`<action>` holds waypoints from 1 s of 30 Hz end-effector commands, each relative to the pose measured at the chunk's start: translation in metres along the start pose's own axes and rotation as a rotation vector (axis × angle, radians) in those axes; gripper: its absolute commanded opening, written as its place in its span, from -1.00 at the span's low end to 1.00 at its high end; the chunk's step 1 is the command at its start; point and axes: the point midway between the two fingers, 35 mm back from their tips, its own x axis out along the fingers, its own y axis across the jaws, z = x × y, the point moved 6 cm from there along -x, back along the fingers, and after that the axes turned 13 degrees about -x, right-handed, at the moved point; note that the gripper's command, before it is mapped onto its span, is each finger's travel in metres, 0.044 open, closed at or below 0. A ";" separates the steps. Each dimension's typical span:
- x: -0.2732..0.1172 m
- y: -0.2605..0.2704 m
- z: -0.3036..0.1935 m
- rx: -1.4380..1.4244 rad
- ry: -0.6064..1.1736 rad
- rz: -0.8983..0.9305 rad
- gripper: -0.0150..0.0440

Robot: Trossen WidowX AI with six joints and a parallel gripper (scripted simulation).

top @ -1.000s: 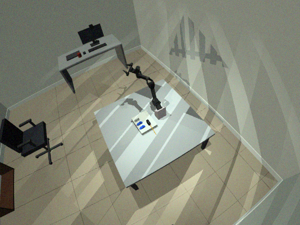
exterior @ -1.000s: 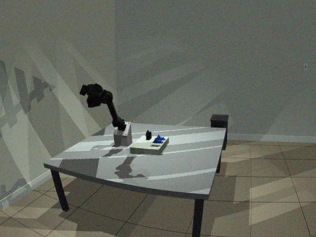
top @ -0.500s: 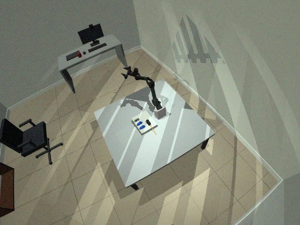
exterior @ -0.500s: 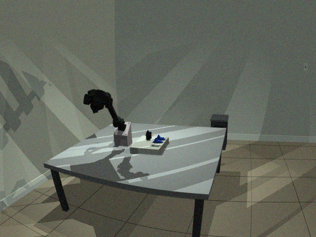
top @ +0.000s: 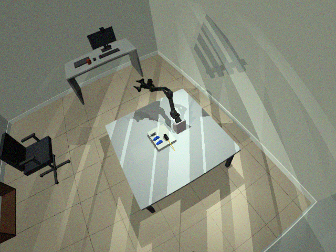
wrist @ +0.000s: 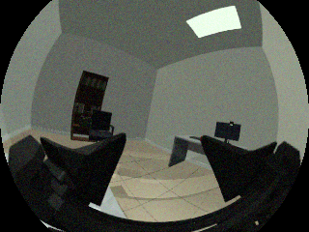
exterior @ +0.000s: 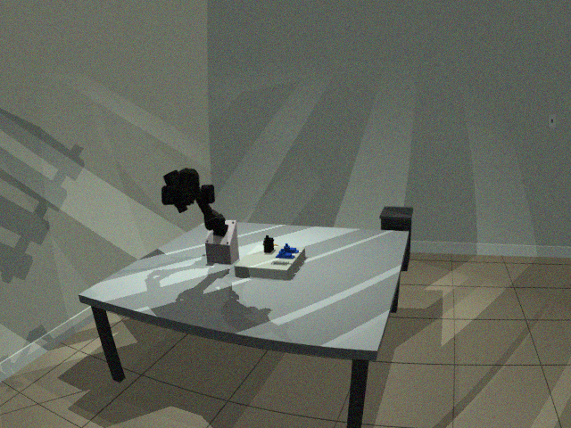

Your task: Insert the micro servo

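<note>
The black micro servo [top: 166, 136] [exterior: 268, 243] stands upright on the pale deck [top: 161, 129] [exterior: 255, 263], on the side near the arm's base. Its narrower top points up. Its orange-yellow cable [top: 171, 146] runs out over the deck's edge. The pocket is not visible; the views are too small to tell whether the servo is fully down, its ears are flat or its cable lies in the notch. My gripper [top: 135, 84] [wrist: 165, 139] is open and empty. It is high up and well away from the deck, beyond the table's far edge in the top view.
Two blue servos [top: 156, 137] [top: 159, 142] and a small dark slotted part [top: 153, 134] are on the deck. The arm's base block [top: 179, 126] [exterior: 221, 252] stands close beside it on the table [top: 179, 168]. A desk with a monitor [top: 101, 38] [wrist: 227, 130] stands against the wall.
</note>
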 end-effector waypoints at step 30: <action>0.025 0.140 -0.056 0.318 0.231 0.246 1.00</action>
